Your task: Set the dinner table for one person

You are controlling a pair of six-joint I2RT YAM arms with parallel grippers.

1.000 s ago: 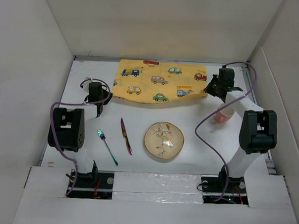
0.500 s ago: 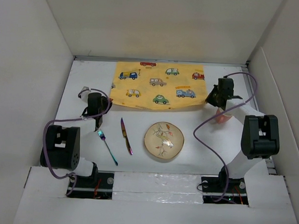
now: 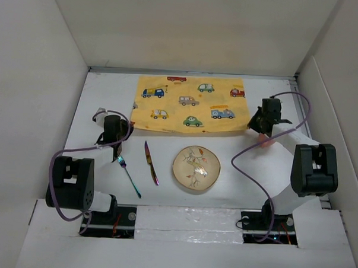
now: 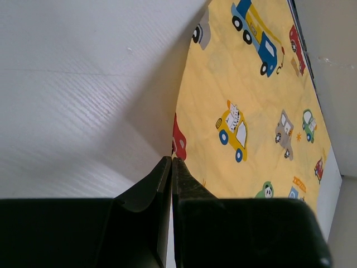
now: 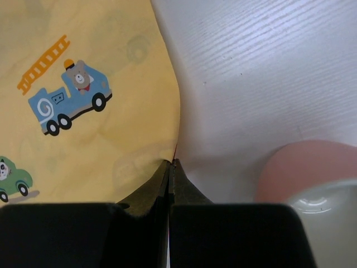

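Note:
A yellow placemat (image 3: pixel 189 105) printed with cartoon cars lies spread at the back of the white dinner table (image 3: pixel 97 95). My left gripper (image 3: pixel 129 123) is shut on its near left corner; the left wrist view shows the jaws (image 4: pixel 172 159) pinched on the cloth's edge (image 4: pixel 245 95). At the near right corner my right gripper (image 3: pixel 251 126) is shut too, its jaws (image 5: pixel 170 162) closed on the cloth (image 5: pixel 95 84). A round patterned plate (image 3: pixel 196 167), an iridescent knife (image 3: pixel 151 162) and a fork (image 3: pixel 128 175) lie nearer the arms.
A pink cup (image 3: pixel 263 140) stands beside the right wrist, partly hidden by the arm, and shows close in the right wrist view (image 5: pixel 304 173). Off-white walls (image 3: pixel 39 74) close in the table on the left, back and right.
Both grippers have drawn back toward the near edge with the placemat's corners. The cloth has slid nearer and now lies flatter. The plate, knife and fork have not moved.

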